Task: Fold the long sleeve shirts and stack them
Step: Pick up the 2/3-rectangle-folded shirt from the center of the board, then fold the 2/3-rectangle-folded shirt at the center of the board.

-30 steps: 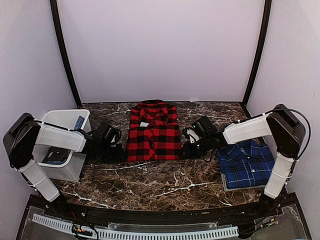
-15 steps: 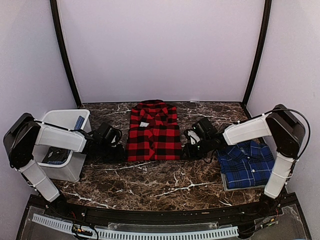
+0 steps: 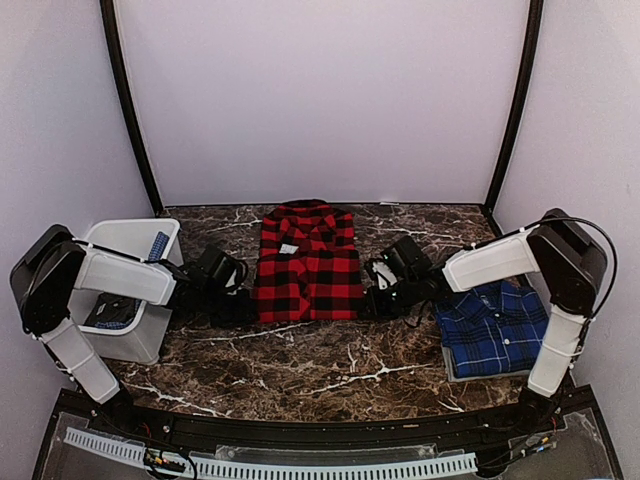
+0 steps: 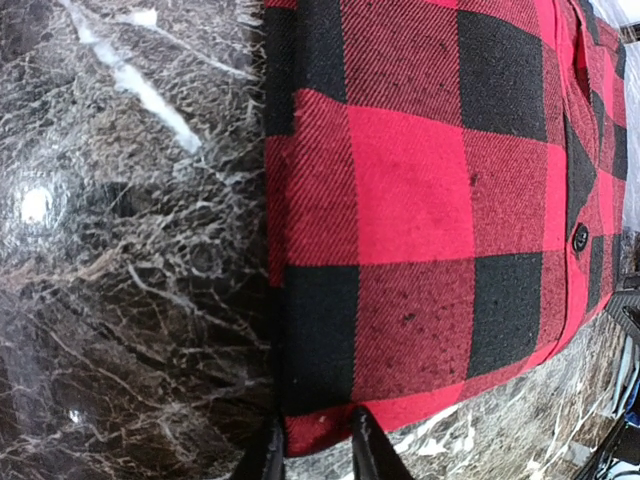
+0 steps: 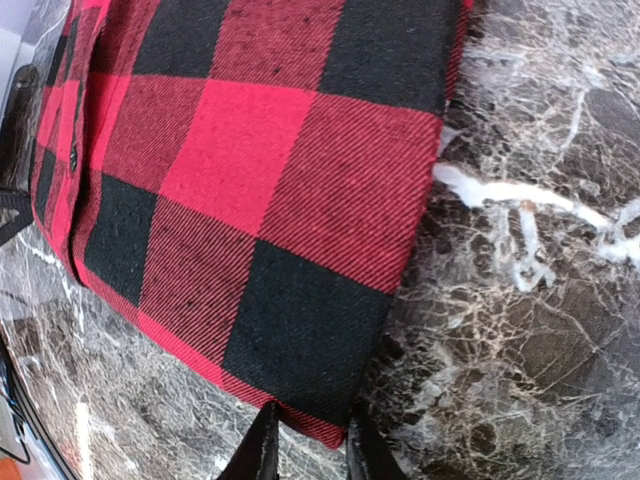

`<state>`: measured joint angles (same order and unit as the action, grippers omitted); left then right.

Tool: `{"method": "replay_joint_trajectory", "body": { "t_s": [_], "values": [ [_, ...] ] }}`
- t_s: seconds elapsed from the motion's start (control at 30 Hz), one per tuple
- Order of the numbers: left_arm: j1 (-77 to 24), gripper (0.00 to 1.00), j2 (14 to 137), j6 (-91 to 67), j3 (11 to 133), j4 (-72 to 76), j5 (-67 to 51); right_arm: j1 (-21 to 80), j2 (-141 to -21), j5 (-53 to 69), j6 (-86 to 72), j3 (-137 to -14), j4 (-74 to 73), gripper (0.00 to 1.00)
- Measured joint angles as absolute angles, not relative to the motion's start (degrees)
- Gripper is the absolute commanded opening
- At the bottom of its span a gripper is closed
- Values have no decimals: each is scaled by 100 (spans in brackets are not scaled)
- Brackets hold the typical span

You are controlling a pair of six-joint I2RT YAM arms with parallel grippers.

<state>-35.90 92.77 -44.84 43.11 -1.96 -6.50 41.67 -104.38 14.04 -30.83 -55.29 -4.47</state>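
Observation:
The red-and-black checked shirt (image 3: 305, 262) lies folded flat at the table's middle, collar toward the back. My left gripper (image 3: 244, 304) is low at its near left corner. In the left wrist view the narrow jaws (image 4: 315, 452) hold that corner of the red shirt (image 4: 420, 200) between them, cloth touching both fingers. My right gripper (image 3: 370, 300) is at the near right corner, where its jaws (image 5: 308, 446) pinch the red shirt (image 5: 250, 200) the same way. The blue-and-navy plaid shirt (image 3: 492, 328) lies folded at the right, under the right arm.
A white bin (image 3: 140, 340) stands at the left edge with dark cloth inside. The dark marble table (image 3: 330, 370) runs to the near edge. Black frame posts (image 3: 130, 110) and grey walls close in the back and sides.
Both grippers have narrowed their jaws onto the red shirt's near corners. The left arm has edged slightly right toward the shirt. Neither shirt has moved.

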Motion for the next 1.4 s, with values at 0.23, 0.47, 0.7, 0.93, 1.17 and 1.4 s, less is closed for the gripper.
{"method": "replay_joint_trajectory", "body": {
  "t_s": [0.23, 0.47, 0.7, 0.93, 1.17, 1.4],
  "values": [
    [-3594, 0, 9369, -4488, 4362, -231, -701, 4169, -10486, 1406, -3124, -5529, -405, 0],
    [-3736, 0, 9334, -4486, 4379, -340, -698, 4176, -10431, 1422, -3138, -5441, -388, 0],
    [-4027, 0, 8903, -4571, 4246, -746, -683, 4303, -9684, 1452, -3214, -4821, -397, 0],
    [-4508, 0, 7913, -4834, 3879, -1201, -495, 4772, -8628, 1337, -3448, -4202, -443, 0],
    [-5260, 0, 6842, -5275, 3658, -1793, -106, 5468, -7620, 978, -3848, -3898, -810, 0],
    [-5693, 0, 6436, -5450, 4077, -2552, 276, 5815, -7212, 624, -3975, -4318, -1492, 0]
  ]
}}
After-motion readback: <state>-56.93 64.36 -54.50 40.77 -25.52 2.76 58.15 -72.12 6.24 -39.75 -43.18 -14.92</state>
